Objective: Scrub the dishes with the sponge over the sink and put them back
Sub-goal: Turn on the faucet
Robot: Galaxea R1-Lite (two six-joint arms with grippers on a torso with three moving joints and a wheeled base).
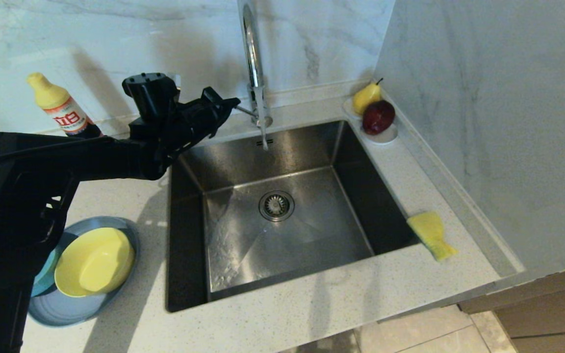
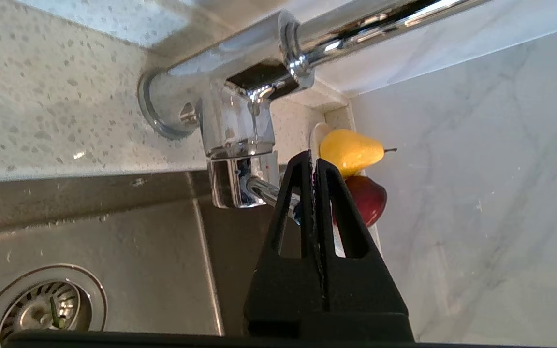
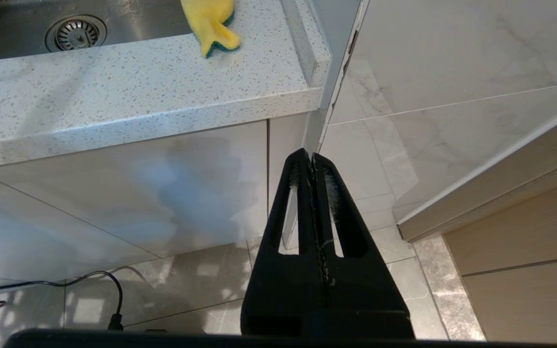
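Two shut grippers: left gripper [image 1: 231, 103] beside tap [image 1: 255, 73], sponge [image 1: 431, 234] on sink [image 1: 282, 206] rim.

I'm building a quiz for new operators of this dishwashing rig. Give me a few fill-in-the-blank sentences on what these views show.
1. The left gripper is raised beside the ____, fingers shut and empty.
2. The sponge lies on the counter to the ____ of the sink.
3. The yellow bowl sits on the grey-blue ____.
4. The right gripper hangs above counter height, fingers ____.

Missing words: tap; right; plate; shut
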